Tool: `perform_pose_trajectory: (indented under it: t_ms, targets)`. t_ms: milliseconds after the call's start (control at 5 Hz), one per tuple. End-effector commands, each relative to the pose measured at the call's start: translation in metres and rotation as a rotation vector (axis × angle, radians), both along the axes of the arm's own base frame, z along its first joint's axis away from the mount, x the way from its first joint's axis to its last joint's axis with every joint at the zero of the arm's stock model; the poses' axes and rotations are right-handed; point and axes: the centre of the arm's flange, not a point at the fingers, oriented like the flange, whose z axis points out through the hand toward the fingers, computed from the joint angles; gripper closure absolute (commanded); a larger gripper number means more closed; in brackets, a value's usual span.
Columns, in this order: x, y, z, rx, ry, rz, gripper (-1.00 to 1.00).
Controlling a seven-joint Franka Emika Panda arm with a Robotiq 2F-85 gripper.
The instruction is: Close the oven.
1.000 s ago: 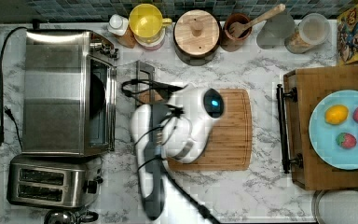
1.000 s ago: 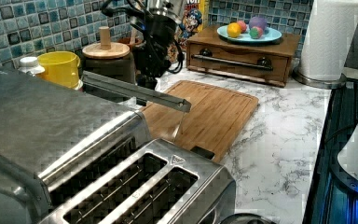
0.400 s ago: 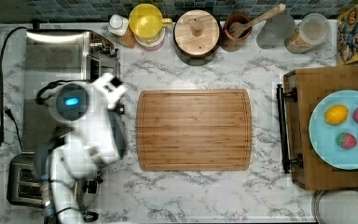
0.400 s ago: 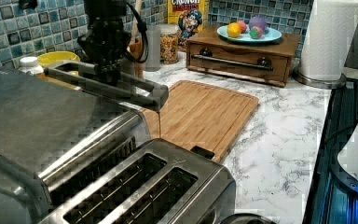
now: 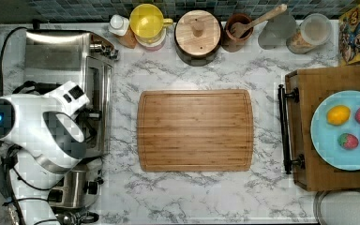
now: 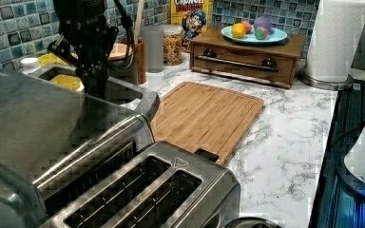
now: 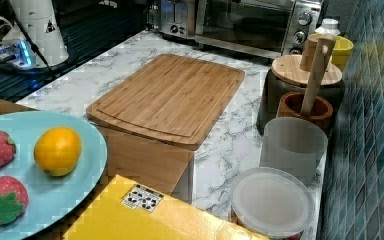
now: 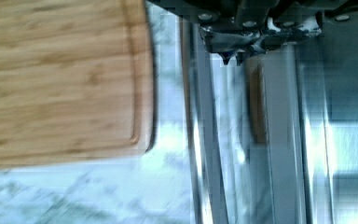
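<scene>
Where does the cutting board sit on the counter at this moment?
The cutting board lies flat mid-counter in the top view, between the oven on the top view's left and the wooden box on the top view's right.

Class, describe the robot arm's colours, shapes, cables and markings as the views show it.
The arm has rounded, glossy white link shells with grey bands at the joints and a glowing blue light ring. Black cables loop alongside it. Its wrist end is black, boxy hardware.
</scene>
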Motion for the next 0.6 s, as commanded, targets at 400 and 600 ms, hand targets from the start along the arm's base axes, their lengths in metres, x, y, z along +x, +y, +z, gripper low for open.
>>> perform_pose_trajectory:
  t_ms: [400, 600]
  targets:
    - [0.020, -0.016, 0.139, 0.246, -0.174, 0.078, 1.00]
    - [-0.003, 0.002, 0.170, 0.327, -0.147, 0.128, 1.00]
